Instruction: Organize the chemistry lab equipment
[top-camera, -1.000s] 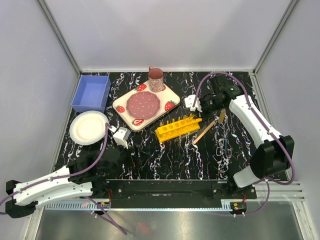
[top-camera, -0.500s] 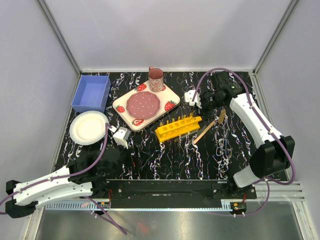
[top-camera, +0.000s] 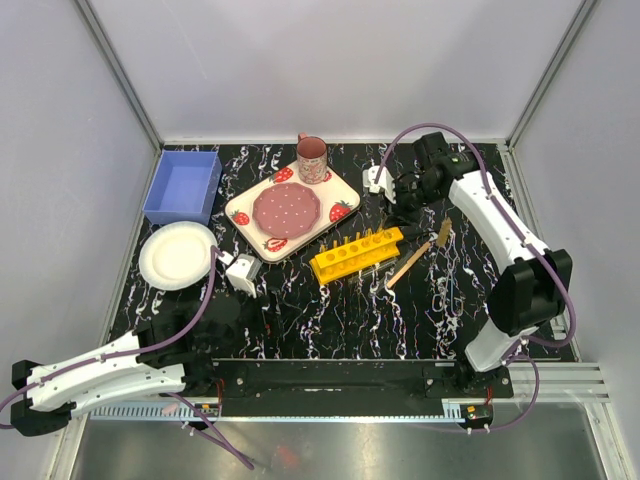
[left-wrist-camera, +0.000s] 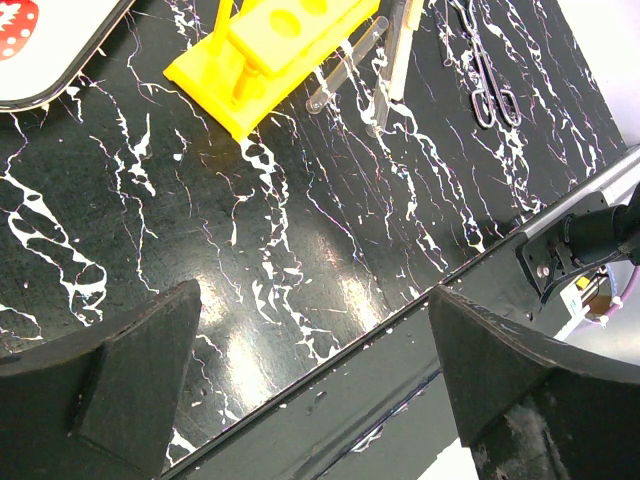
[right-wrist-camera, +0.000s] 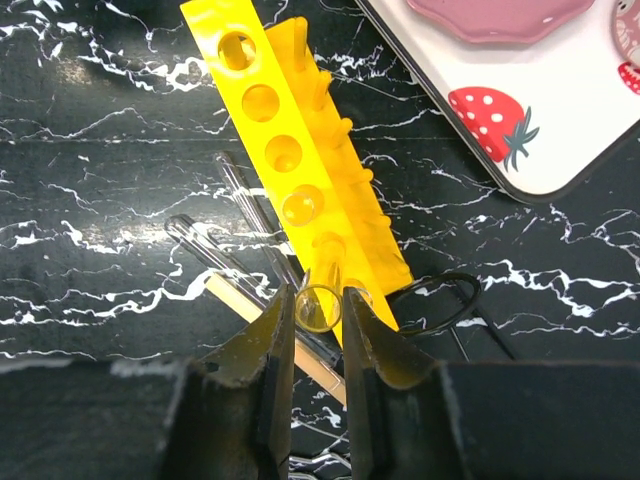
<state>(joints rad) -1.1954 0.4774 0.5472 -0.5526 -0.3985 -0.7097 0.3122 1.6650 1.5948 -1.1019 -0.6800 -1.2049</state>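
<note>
Currently the right gripper (right-wrist-camera: 318, 300) pinches a clear tube (right-wrist-camera: 320, 309) above one end of the rack (right-wrist-camera: 291, 165), which lies mid-table beside the plate (right-wrist-camera: 560, 110). The left gripper (left-wrist-camera: 312, 305) is spread wide, empty.

Black marble-look table (top-camera: 350, 300) w/ plain white walls (top-camera: 330, 70), alum. frame posts (top-camera: 118, 70).

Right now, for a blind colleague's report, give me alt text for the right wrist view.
The right pincer grips a clear tube above a yellow test-tube rack on the black marbled table; a strawberry plate sits at upper right.
</note>
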